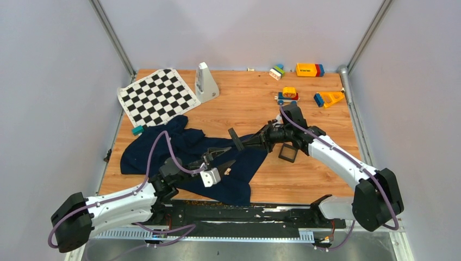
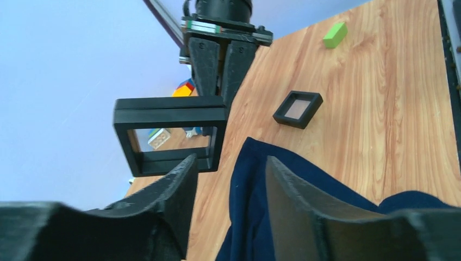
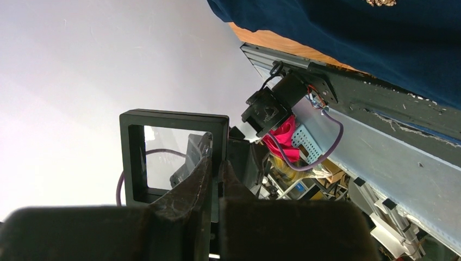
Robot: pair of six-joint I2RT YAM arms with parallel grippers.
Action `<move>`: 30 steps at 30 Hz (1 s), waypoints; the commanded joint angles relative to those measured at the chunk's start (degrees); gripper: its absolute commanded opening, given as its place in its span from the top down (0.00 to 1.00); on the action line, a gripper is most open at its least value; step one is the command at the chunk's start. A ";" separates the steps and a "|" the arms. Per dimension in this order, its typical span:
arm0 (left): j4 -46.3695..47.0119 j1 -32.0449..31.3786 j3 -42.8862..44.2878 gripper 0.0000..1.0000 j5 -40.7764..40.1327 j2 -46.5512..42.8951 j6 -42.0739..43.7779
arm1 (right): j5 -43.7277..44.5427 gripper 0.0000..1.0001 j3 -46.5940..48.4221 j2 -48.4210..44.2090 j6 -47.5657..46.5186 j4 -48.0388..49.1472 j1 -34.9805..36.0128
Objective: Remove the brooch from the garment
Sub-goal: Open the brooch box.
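Lining up on the held frame; the brooch (image 3: 381, 2) looks pinned on yet.
Left end effector (image 1: 231, 155) is spread over the garment (image 1: 163, 147) at the table's (image 1: 304, 174) 8 o'clock. Right end effector (image 1: 247, 140) is pinching a frame (image 2: 168, 113). Next up, I'd guess: a fine pinch.

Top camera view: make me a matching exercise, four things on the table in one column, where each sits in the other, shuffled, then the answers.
1 garment
2 chequered mat
3 white wedge
4 orange block

A far edge, right of centre
B near left
C far left corner
D far side, beside the chequered mat

Pairs: 1-B, 2-C, 3-D, 4-A
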 commanded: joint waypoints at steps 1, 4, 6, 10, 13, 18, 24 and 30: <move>3.84 -0.35 2.59 0.48 3.27 2.76 3.66 | -0.54 1.00 -0.40 -2.30 7.92 0.18 0.42; 4.45 -0.42 3.20 0.54 3.53 4.46 3.63 | -0.85 1.00 -0.73 -2.56 8.12 0.63 0.53; 5.58 -0.46 3.38 0.55 3.08 5.36 3.38 | -0.85 1.00 -0.90 -2.67 8.17 0.76 0.60; 9.20 -0.50 3.29 0.56 0.90 7.13 2.25 | -0.78 1.00 -1.33 -2.85 8.39 1.10 1.14; 11.30 -0.54 3.49 0.57 0.30 8.89 2.03 | -0.81 1.00 -1.61 -2.70 8.63 1.70 1.62; 12.10 -0.69 4.60 0.61 0.16 10.60 1.92 | -1.26 1.00 -1.83 -1.93 8.50 2.47 2.33; 12.11 -0.72 4.65 0.74 -0.85 11.05 2.02 | -1.19 1.00 -2.01 -1.71 8.90 3.19 3.12; 11.39 -0.72 3.82 1.00 -2.27 9.61 1.97 | -1.09 1.00 -2.77 -1.95 9.13 3.29 2.60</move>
